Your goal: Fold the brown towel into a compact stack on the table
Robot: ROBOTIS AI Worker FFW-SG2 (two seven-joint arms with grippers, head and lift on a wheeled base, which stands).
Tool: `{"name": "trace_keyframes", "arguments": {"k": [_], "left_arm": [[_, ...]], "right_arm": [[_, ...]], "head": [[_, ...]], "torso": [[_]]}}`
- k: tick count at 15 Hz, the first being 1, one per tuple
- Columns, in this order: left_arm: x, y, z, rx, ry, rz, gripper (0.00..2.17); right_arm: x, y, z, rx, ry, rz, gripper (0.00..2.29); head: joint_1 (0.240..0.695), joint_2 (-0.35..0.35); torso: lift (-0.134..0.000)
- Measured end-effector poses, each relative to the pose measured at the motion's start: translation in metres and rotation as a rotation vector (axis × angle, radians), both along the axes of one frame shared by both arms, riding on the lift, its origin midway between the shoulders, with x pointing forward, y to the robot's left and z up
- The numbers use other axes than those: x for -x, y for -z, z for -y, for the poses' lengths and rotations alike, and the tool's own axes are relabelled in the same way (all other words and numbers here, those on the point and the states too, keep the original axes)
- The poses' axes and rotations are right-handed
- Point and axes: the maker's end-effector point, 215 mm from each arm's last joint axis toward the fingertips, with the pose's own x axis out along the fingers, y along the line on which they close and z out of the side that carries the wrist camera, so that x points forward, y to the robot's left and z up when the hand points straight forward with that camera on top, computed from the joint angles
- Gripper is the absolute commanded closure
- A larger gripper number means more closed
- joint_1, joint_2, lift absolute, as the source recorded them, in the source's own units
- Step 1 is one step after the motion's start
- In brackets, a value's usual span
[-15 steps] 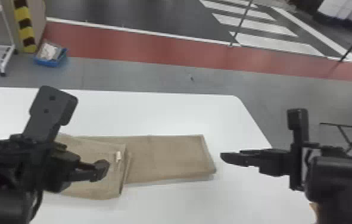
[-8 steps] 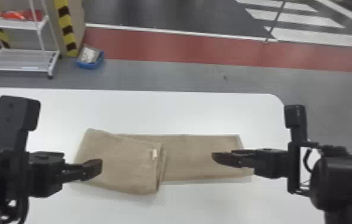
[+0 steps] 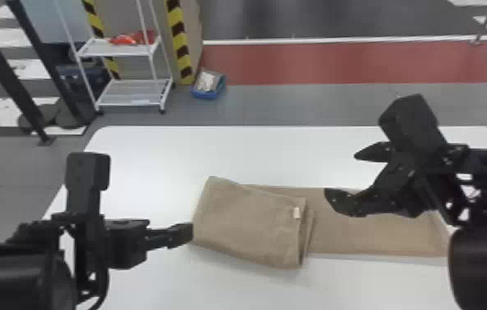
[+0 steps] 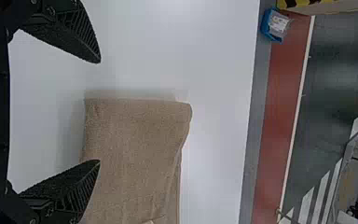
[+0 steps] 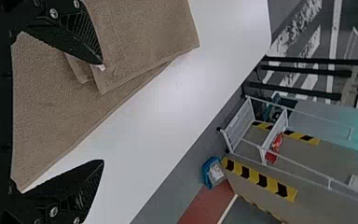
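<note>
The brown towel (image 3: 250, 222) lies partly folded on the surface (image 3: 160, 160), with the left end effector (image 3: 190, 234) opened wide near its stacked portion and the right end effector (image 3: 340, 174) likewise wide.

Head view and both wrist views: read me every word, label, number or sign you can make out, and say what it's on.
No text can be read.
Small white tag on the folded brown towel: too small to read.
White patch on the packet in the blue plastic tray: too blurred to read.
Yellow-and-black striped tape: stripes, no lettering that I can make out.
</note>
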Motion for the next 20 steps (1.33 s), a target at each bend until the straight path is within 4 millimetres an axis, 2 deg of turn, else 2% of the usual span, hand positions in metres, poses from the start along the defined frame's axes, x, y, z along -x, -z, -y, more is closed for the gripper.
{"name": "trace_keyframes", "arguments": {"k": [3, 5, 7, 8, 11, 12, 17, 20], "left_arm": [[0.003, 0.003, -0.003, 0.006, -0.006, -0.008, 0.13], [0.004, 0.005, -0.007, 0.01, -0.015, -0.013, 0.14], [0.005, 0.008, -0.01, 0.011, -0.021, -0.02, 0.14], [0.006, 0.01, -0.01, 0.012, -0.021, -0.025, 0.14], [0.009, 0.016, -0.01, 0.014, -0.021, -0.04, 0.14], [0.01, 0.018, -0.011, 0.014, -0.024, -0.044, 0.14], [0.013, 0.021, -0.016, 0.018, -0.032, -0.053, 0.14], [0.014, 0.022, -0.016, 0.019, -0.033, -0.056, 0.14]], "right_arm": [[0.007, 0.011, -0.026, 0.25, -0.245, 0.096, 0.17], [0.016, 0.024, -0.03, 0.354, -0.364, 0.105, 0.23], [0.02, 0.04, -0.026, 0.437, -0.44, 0.089, 0.39], [0.021, 0.05, -0.025, 0.46, -0.464, 0.071, 0.49], [0.026, 0.07, -0.03, 0.494, -0.51, 0.014, 0.52], [0.027, 0.075, -0.032, 0.502, -0.52, 0.004, 0.62], [0.032, 0.089, -0.046, 0.517, -0.557, -0.02, 0.62], [0.036, 0.092, -0.047, 0.53, -0.563, -0.026, 0.62]], "head": [[0.695, 0.159], [0.695, 0.171], [0.695, 0.172], [0.695, 0.171], [0.695, 0.177], [0.695, 0.182], [0.695, 0.209], [0.695, 0.212]], "torso": [[-0.124], [-0.124], [-0.124], [-0.124], [-0.124], [-0.124], [-0.124], [-0.124]]}}
